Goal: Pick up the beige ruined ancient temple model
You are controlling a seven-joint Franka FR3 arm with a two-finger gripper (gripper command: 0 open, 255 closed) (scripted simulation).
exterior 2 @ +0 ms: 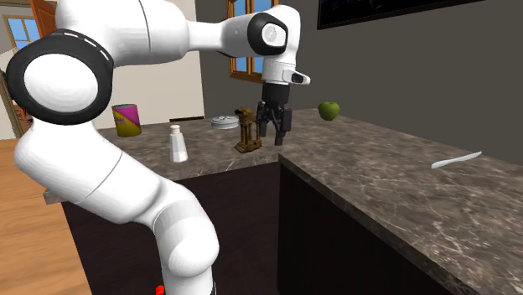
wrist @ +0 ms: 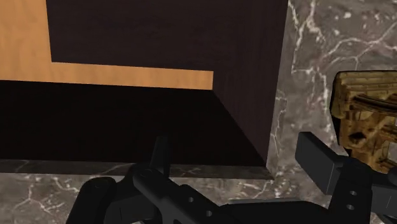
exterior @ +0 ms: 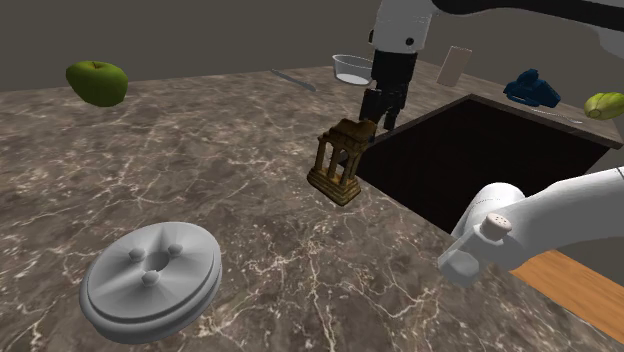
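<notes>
The temple model (exterior: pixel 340 160) is a small tan ruin with columns, standing upright on the dark marble counter (exterior: pixel 230 200) close to the corner of a dark gap. My black gripper (exterior: pixel 383 110) hangs just beside it, over the counter's edge by that gap, pointing down. In the second exterior view the gripper (exterior 2: pixel 274 130) is to the right of the temple model (exterior 2: pixel 246 130), a little apart. In the wrist view the gripper (wrist: pixel 240 159) is open with only the dark gap between its fingers. The temple model (wrist: pixel 366 127) lies outside one finger (wrist: pixel 321 159).
A green apple (exterior: pixel 97 82), a grey round lid (exterior: pixel 150 278), a pale bowl (exterior: pixel 352 68) and a knife (exterior: pixel 292 78) lie on the counter. A blue object (exterior: pixel 531 90) sits beyond the gap. A white shaker (exterior 2: pixel 178 144) and a can (exterior 2: pixel 126 119) stand near the counter's end.
</notes>
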